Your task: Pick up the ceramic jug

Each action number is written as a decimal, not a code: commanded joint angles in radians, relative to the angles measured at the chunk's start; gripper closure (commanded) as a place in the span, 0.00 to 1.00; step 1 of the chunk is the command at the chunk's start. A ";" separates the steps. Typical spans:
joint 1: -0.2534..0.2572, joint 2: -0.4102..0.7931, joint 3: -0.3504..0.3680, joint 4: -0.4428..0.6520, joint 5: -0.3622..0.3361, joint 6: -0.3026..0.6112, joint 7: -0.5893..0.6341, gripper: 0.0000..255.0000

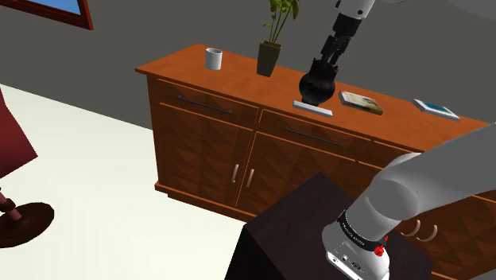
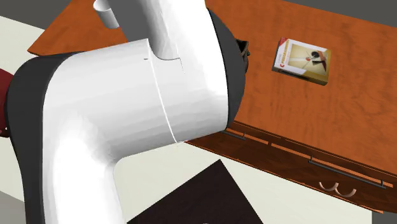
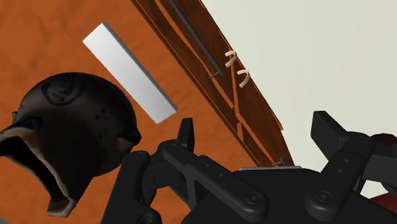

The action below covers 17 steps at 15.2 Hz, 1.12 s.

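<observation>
The jug (image 1: 315, 87) is dark and round-bellied, standing on the wooden sideboard (image 1: 238, 75) next to a flat white slab (image 1: 312, 108). My black gripper (image 1: 325, 67) hangs just above it, coming down from the top of the shoulder view. In the wrist view the jug (image 3: 70, 124) shows a wide chipped-looking mouth and faint blue marks. It lies off to the side of one finger (image 3: 186, 135), not between the two. The gripper (image 3: 257, 130) is open and nothing is in it. In the second exterior view a sliver of the jug (image 2: 242, 49) peeks past the arm.
On the sideboard top stand a white cup (image 1: 214, 58), a potted plant (image 1: 270, 52), a book (image 1: 361, 101) and a second book (image 1: 435, 108). The dark stand (image 1: 302, 231) sits in front of the drawers. A red chair (image 1: 12, 151) is at the shoulder view's left.
</observation>
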 commanded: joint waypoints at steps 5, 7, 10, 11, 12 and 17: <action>-0.017 0.207 -0.097 0.186 0.031 0.015 -0.121 0.00; -0.028 0.283 -0.127 0.258 0.053 0.014 -0.165 0.00; -0.051 0.404 -0.169 0.381 0.099 0.001 -0.232 0.00; -0.062 0.447 -0.181 0.427 0.117 -0.006 -0.254 0.00; -0.076 0.492 -0.192 0.474 0.136 -0.015 -0.277 0.00; -0.166 0.713 -0.222 0.737 0.238 -0.083 -0.369 0.00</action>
